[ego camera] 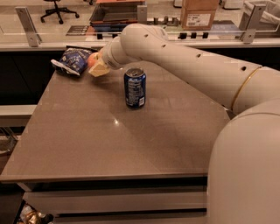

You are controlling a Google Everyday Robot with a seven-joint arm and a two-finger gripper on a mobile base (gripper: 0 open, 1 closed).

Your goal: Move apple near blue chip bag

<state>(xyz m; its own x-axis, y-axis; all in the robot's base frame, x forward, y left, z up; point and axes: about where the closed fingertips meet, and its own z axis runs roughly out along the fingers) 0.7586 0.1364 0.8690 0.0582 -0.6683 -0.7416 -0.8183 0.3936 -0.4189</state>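
Observation:
The blue chip bag (73, 60) lies at the far left corner of the table. The orange-red apple (92, 60) shows just right of the bag, held in my gripper (96, 66), whose pale fingers (100, 70) close around it. The gripper sits low over the table at the bag's right edge. My white arm reaches in from the right and hides most of the apple's right side.
A blue soda can (134, 87) stands upright on the brown table (113, 135), right of and nearer than the gripper. Behind the table runs a counter with a cardboard box (199, 13) and a dark tray (114, 13).

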